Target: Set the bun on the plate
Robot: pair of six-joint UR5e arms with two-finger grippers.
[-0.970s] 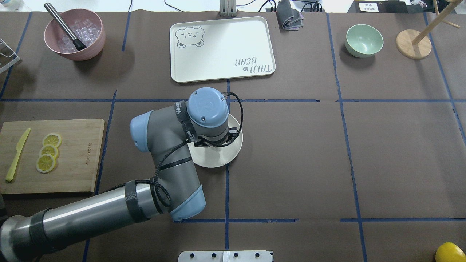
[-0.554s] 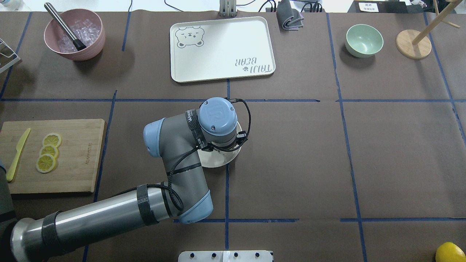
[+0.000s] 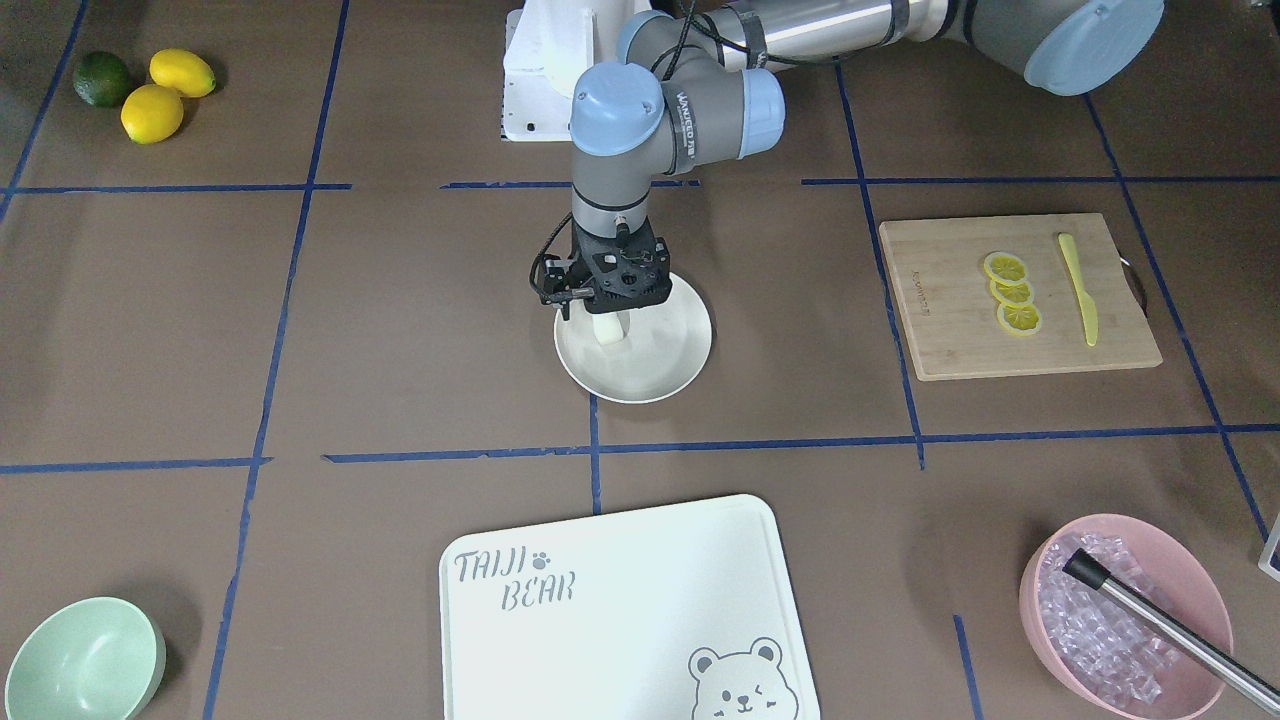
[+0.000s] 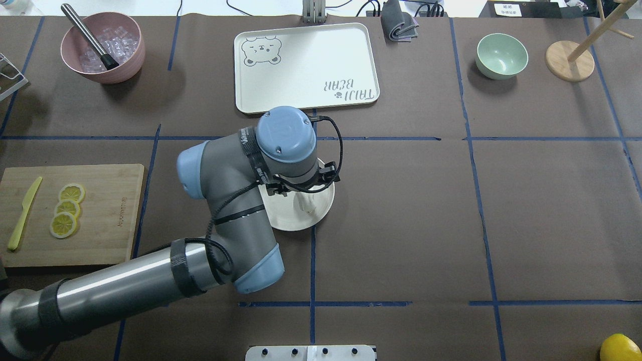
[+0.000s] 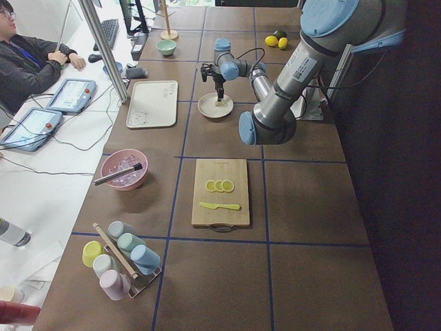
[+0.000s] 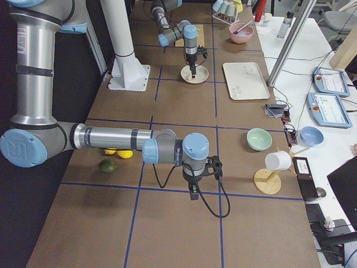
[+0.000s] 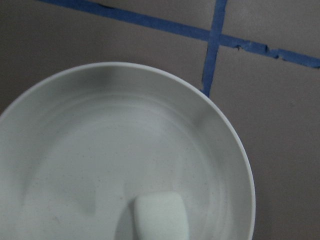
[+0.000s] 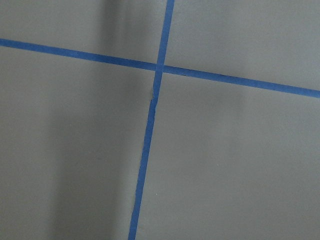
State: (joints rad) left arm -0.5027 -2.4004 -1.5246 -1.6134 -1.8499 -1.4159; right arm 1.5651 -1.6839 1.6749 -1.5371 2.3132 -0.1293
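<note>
The cream plate (image 3: 662, 362) sits mid-table on the brown paper. The small white bun (image 3: 609, 331) rests inside it, a little off centre toward the robot; it also shows as the bun (image 4: 305, 203) and the bun (image 7: 160, 218) near the bottom of the plate (image 7: 100, 145). My left gripper (image 3: 606, 306) hangs straight above the bun, open, with nothing held; the wrist only partly hides its fingers from overhead. My right gripper (image 6: 193, 194) hovers low over bare paper far from the plate (image 6: 195, 75); whether it is open or shut I cannot tell.
A bear-printed tray (image 4: 306, 65) lies beyond the plate. A cutting board (image 4: 108, 220) with lemon slices and a yellow knife is at the left. A pink ice bowl (image 4: 103, 47), a mint bowl (image 4: 501, 55) and a wooden stand (image 4: 569, 60) line the far edge.
My left arm dipped over the plate, then rose again. The bun, hidden under the wrist before, now shows lying on the plate.
</note>
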